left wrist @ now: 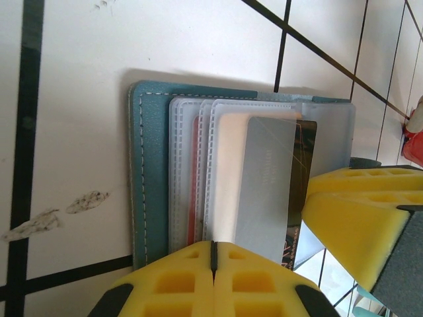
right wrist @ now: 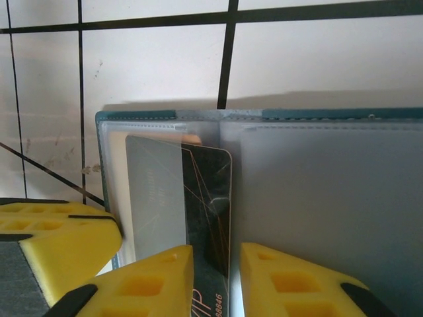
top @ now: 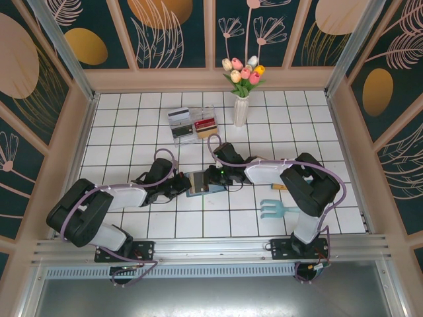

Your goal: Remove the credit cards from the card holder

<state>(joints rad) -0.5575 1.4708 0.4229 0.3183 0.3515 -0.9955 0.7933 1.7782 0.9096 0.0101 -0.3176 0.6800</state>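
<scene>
The teal card holder (top: pixel 198 183) lies open on the white tiles between my two grippers. In the left wrist view its teal cover (left wrist: pixel 149 165) and clear sleeves show, with a black card (left wrist: pixel 305 165) sticking out of one slot. My left gripper (left wrist: pixel 213 254) is shut, its yellow pads together over the holder's near edge. My right gripper (right wrist: pixel 217 254) stands open with the black card (right wrist: pixel 208 198) between its pads, a gap showing on the right side. The part of the card (right wrist: pixel 155 191) still in the sleeve looks grey.
A clear two-compartment tray (top: pixel 193 125) holding cards stands at the back. Next to it is a white vase of tulips (top: pixel 240 109). A light-blue hand rake (top: pixel 280 210) lies by the right arm. Wooden walls close the floor on three sides.
</scene>
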